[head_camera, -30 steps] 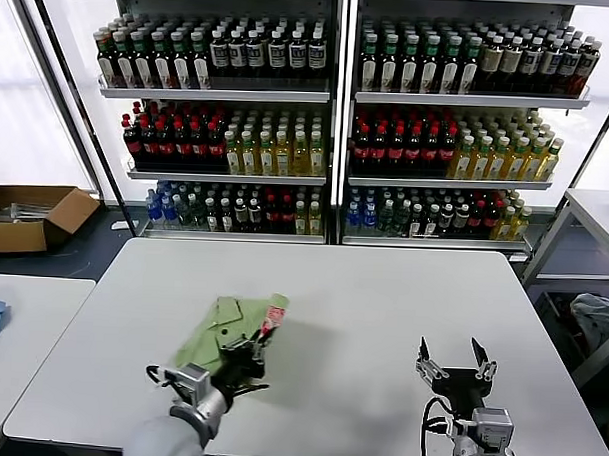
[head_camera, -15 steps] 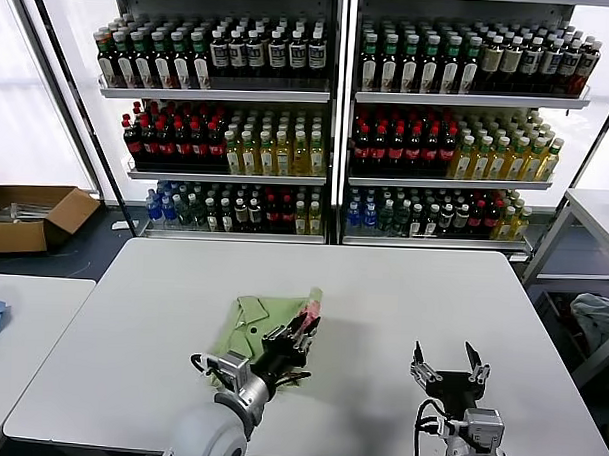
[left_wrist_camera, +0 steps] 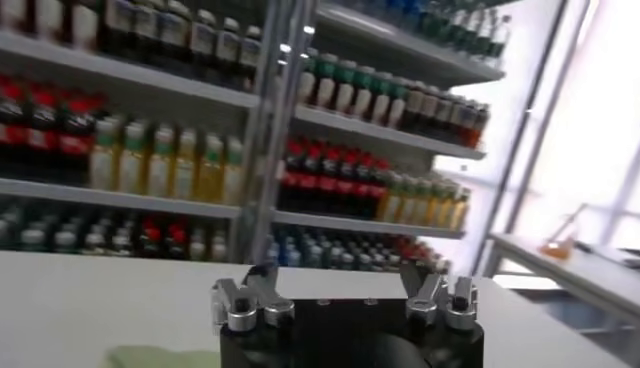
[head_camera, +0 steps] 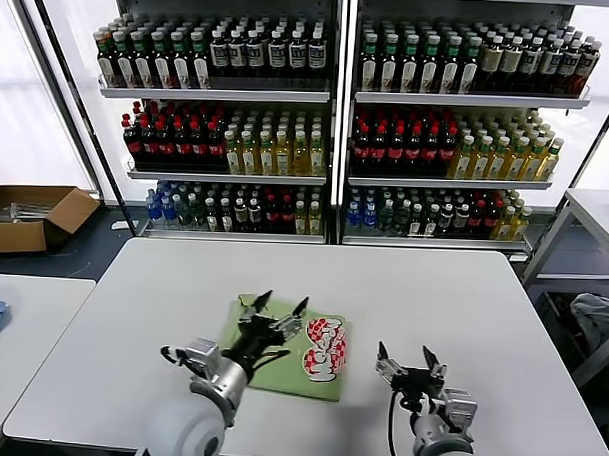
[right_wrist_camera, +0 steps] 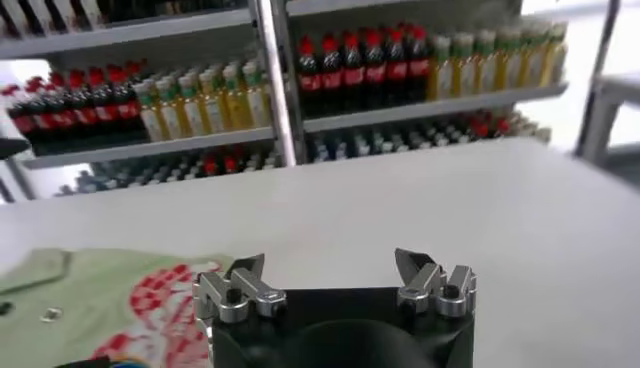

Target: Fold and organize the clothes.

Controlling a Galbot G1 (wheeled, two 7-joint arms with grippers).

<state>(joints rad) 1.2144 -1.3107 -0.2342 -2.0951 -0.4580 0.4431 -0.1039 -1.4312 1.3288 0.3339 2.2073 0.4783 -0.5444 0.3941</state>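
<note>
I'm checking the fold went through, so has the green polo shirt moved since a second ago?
Yes. The green polo shirt has shifted toward the robot's right along the table and now lies flat, print up.

- Our left end effector [head_camera: 278,309] reaches forward from the near left, fingers spread wide and empty.
- Our right end effector [head_camera: 408,358] hangs low at the near right, fingers apart, empty.

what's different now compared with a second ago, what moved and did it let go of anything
The left tool carried a flap of the polo shirt toward the robot's right and released it; it now stands open above the shirt, which lies flat with its print facing up. The right tool shifted slightly leftward, open as before. The table and shelves are unchanged.
</note>
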